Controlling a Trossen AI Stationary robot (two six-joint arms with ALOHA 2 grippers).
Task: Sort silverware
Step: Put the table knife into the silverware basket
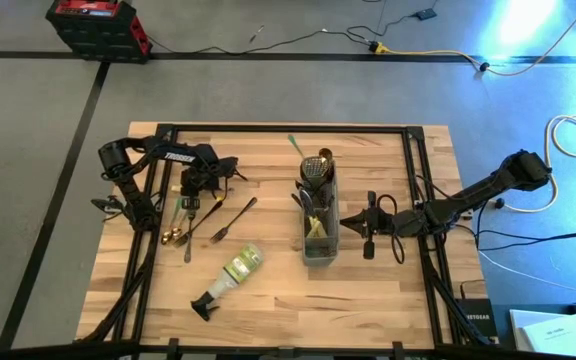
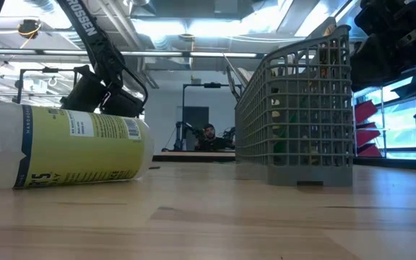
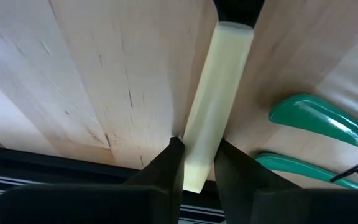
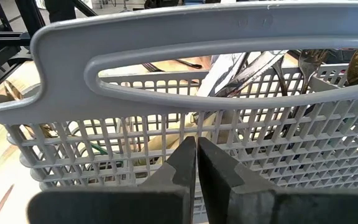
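Wooden table (image 1: 368,300): left tool (image 3: 196,168) clamping one cream handle (image 3: 216,99), two green handles (image 3: 316,118) beside; right tool (image 4: 196,163) closed, empty.

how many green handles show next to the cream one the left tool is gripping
2: both green handles lie side by side on the table, just beside the cream handle. More may be hidden outside the left wrist view.

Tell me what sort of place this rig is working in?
Most likely a robotics lab or workshop, not a kitchen: the wooden table stands on a bare grey floor with loose cables, a red and black case sits nearby, and a person sits among equipment behind.
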